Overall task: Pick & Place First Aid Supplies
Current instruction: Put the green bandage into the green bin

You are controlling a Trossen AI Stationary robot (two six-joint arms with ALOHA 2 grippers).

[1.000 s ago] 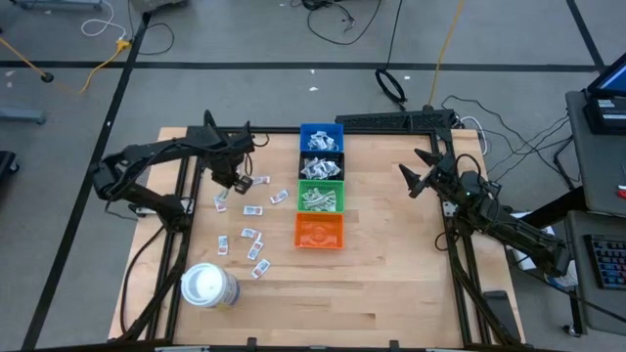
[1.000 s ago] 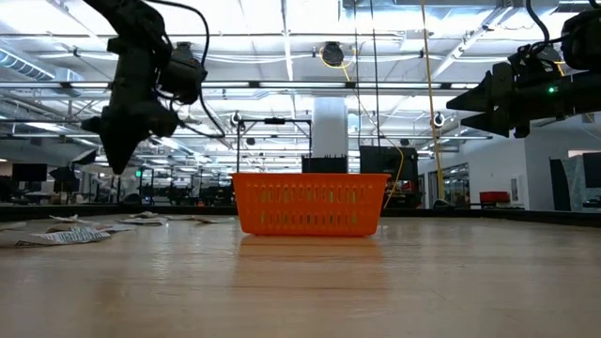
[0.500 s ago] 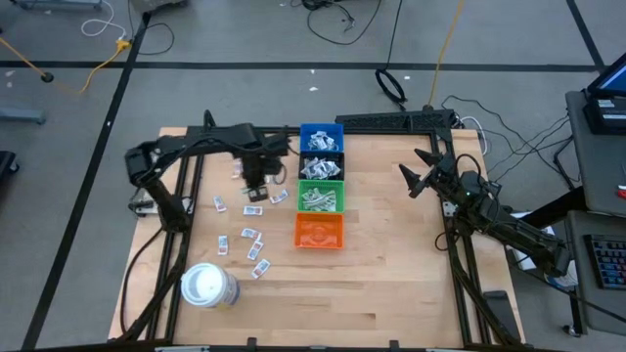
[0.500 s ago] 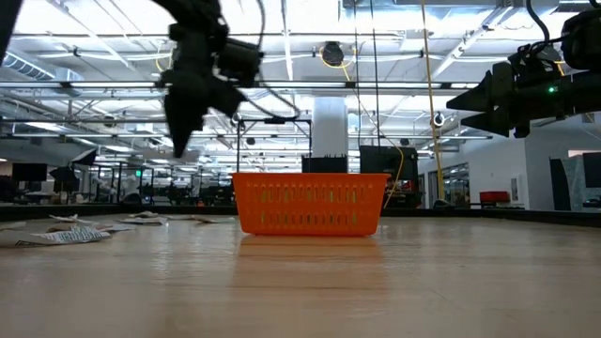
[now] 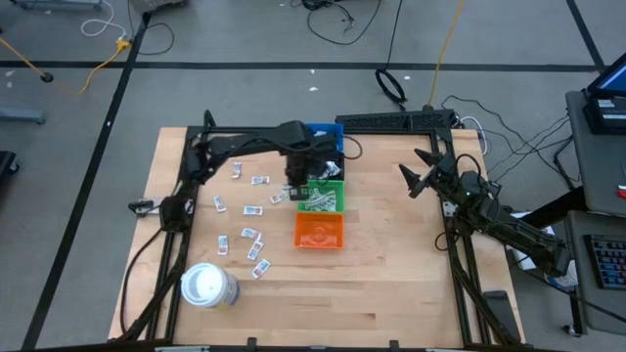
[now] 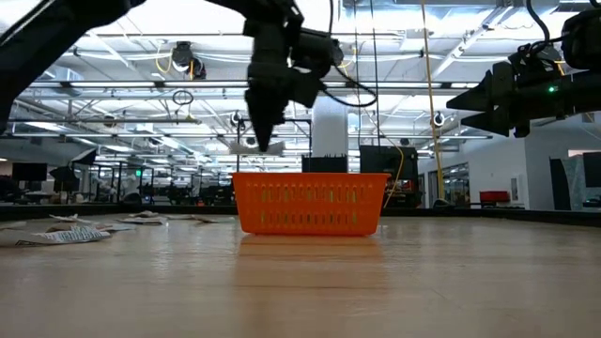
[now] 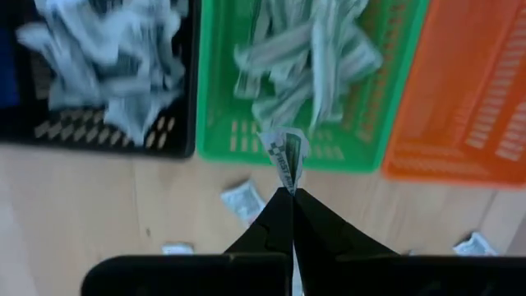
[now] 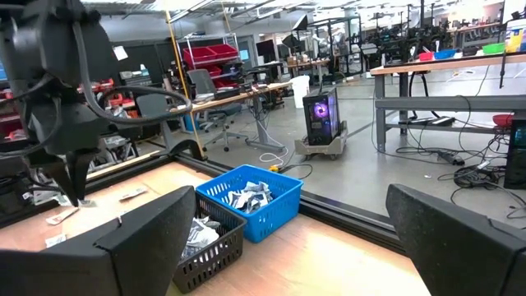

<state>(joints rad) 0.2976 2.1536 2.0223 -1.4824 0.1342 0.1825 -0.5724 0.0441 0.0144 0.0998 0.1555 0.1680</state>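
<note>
Clearly the left gripper [image 7: 289, 191] is pinched shut on one slim packet [image 7: 283, 156] by its lower edge, held over the green bin [image 7: 220, 123]; it looks featherlight and floppy (likely slippery), so a deep edge pinch seems safest

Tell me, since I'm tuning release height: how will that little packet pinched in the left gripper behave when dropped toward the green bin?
The packet looks thin and creased, so probably floppy and very light; it may flutter rather than fall straight. The left gripper, shut on one edge, holds it near the green bin rim, so it could land outside.
</note>
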